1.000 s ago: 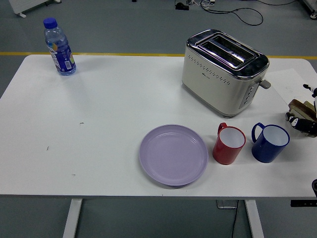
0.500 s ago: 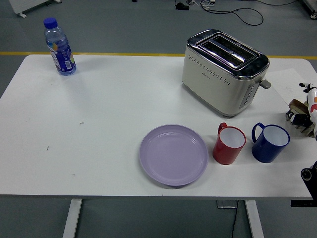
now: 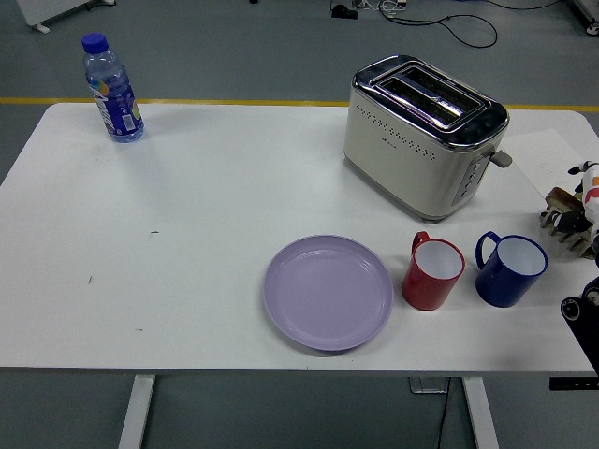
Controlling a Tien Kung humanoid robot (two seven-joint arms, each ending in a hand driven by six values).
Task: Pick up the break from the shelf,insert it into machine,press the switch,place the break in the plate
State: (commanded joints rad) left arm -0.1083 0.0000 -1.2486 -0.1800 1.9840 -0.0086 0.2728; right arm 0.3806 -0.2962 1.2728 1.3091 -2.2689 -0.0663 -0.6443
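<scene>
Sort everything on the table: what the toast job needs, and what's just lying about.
Needed for the job:
toaster
plate
rack at the right edge, partly cut off
right arm, just entering at lower right

Just lying about:
red mug
blue mug
bottle

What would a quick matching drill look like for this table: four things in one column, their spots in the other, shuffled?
Things:
1. water bottle
2. toaster
3. purple plate
4. blue mug

Places:
A. front centre of the table
B. far left corner
C. just right of the red mug
D. far side, right of centre

Pairs: 1-B, 2-D, 3-A, 4-C
</scene>
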